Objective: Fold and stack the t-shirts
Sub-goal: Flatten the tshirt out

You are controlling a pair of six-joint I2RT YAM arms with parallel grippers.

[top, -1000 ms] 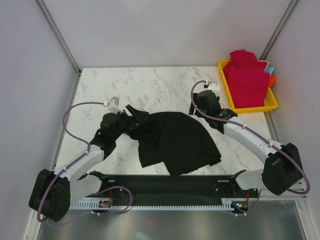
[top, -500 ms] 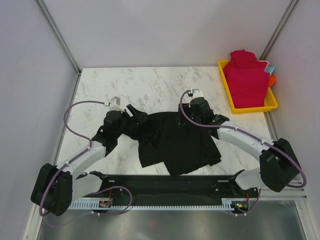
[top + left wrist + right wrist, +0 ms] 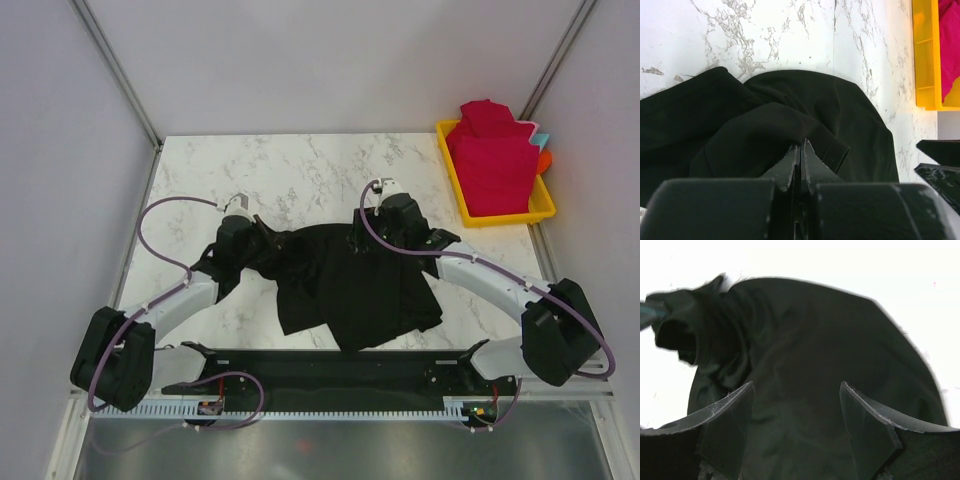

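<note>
Black t-shirt (image 3: 360,285), marble table (image 3: 300,170) — pale grey walls (image 3: 330,60)

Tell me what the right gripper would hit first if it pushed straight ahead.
The black t-shirt: it lies straight ahead of the right gripper, between its open fingers; how far off is unclear.

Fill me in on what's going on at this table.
Two robot arms are working on a crumpled black t-shirt lying on the marble table. The left gripper is pinched shut on a fold at the shirt's left side. The right gripper hangs open just above its far right part, holding nothing. The shirt is not yet folded. The crimson t-shirts sit piled in the yellow tray at the table's far right corner.
</note>
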